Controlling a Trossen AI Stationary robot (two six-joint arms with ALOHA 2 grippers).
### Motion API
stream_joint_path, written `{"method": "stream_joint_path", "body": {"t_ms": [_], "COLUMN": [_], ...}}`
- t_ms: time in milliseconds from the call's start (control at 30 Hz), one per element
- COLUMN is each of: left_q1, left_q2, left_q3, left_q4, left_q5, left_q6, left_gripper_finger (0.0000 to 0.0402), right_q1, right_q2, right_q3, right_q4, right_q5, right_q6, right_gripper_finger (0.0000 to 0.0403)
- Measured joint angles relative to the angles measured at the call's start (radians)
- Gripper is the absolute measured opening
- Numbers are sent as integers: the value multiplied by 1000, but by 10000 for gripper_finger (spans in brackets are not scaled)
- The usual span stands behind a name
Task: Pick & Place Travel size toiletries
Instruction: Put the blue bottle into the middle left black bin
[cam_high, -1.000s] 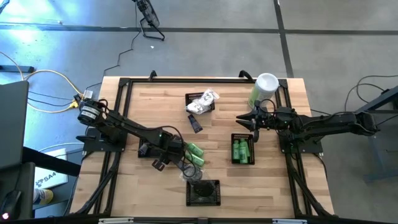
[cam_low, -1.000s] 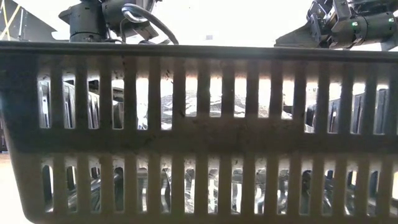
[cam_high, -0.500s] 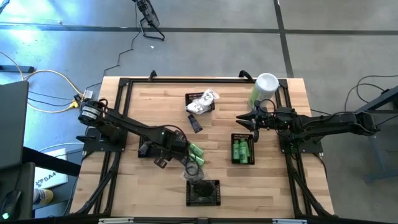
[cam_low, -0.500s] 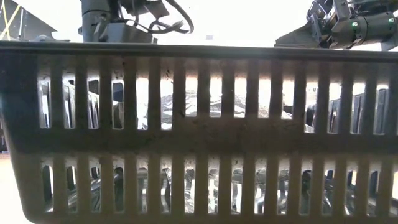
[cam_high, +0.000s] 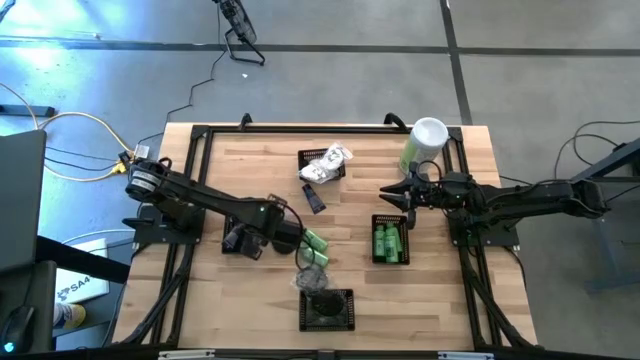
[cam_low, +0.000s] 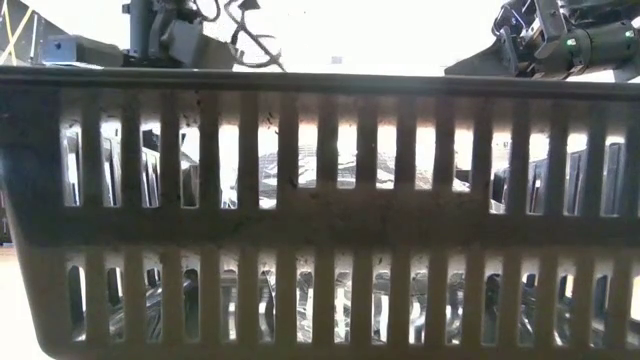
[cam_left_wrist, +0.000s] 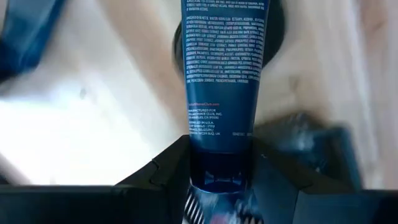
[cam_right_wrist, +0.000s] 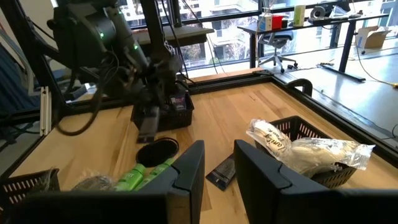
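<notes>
Near edge, 6 o'clock: a black basket (cam_high: 327, 309) holds dark round pieces. Well beyond its 11 o'clock corner, the left gripper (cam_high: 311, 264) is clamped on a dark tube (cam_left_wrist: 222, 81); the wrist view shows both fingers (cam_left_wrist: 163, 172) pinching the cap end, with the printed body hanging below toward a dark round object.

Handling: the tube is judged light and soft-walled, and its skin looks slick. The stiff cap is the correct hold; a squeeze on the body would deform it.

Table centre: two green bottles (cam_high: 316, 244) lie loose, just beside the left gripper at 3 o'clock. At 3 o'clock, a second basket (cam_high: 390, 241) holds more green bottles. The right gripper (cam_high: 393, 194) hovers above it at 12 o'clock, fingers slightly apart and empty.

Far side, 12 o'clock: a third basket (cam_high: 321, 166) holds white packets (cam_right_wrist: 308, 149), with a black tube (cam_high: 314, 199) just beside it.
</notes>
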Motion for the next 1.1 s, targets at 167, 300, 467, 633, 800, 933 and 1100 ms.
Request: {"method": "stream_joint_path", "body": {"t_ms": [167, 300, 467, 633, 800, 933, 1100], "left_q1": [0, 0, 0, 0, -1, -1, -1], "left_q2": [-9, -29, -106, -215, -299, -323, -323], "left_q3": [15, -9, -42, -57, -95, -154, -244], "left_q4": [-179, -245, -244, -258, -265, -269, -252], "left_q5": [-45, -46, -57, -100, -100, -100, -83], "left_q6": [-52, -119, -160, -211, -300, -308, -308], "left_gripper_finger": [142, 142, 137, 126, 134, 136, 137], "right_q1": [0, 0, 0, 0, 0, 0, 0], "right_q2": [0, 0, 0, 0, 0, 0, 0], "right_q3": [0, 0, 0, 0, 0, 0, 0], "right_q4": [0, 4, 5, 8, 13, 11, 9], "right_q5": [0, 0, 0, 0, 0, 0, 1], "right_q6": [0, 0, 0, 0, 0, 0, 0], "right_gripper_finger": [79, 79, 79, 79, 79, 79, 79]}}
